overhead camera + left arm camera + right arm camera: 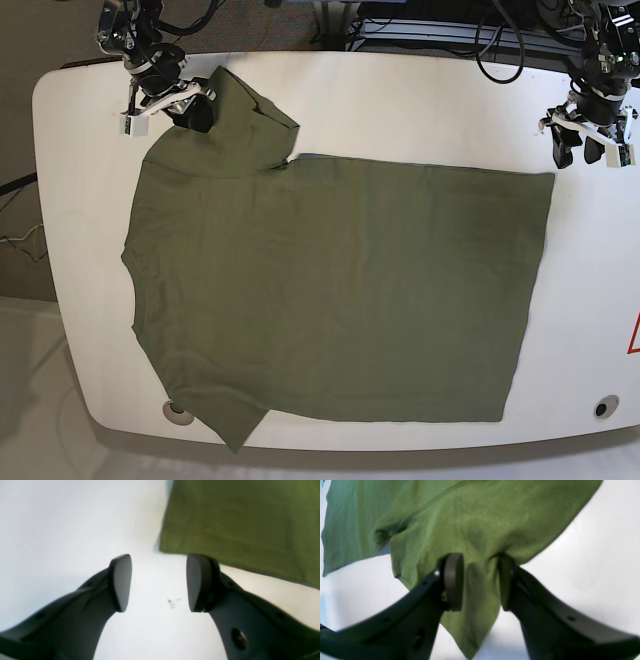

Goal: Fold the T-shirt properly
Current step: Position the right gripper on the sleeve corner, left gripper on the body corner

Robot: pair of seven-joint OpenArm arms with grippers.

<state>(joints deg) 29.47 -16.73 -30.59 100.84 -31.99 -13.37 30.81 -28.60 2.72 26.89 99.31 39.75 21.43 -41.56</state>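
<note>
The olive-green T-shirt [340,290] lies spread flat on the white table [400,100], neck end to the left and hem to the right. Its far-left sleeve lies on the table below my right gripper [190,108]. In the right wrist view that gripper [481,582] holds nothing between its parted fingers, and a cloth corner lies below them. My left gripper [588,150] hovers at the far right, just beyond the hem corner. It stands open [158,582] over bare table, with the T-shirt [237,522] edge just ahead of it.
Cables and arm bases crowd the table's back edge. Small round fittings sit near the front corners [180,410] [600,407]. A red mark [634,335] shows at the right edge. The rounded table edge runs close to both grippers.
</note>
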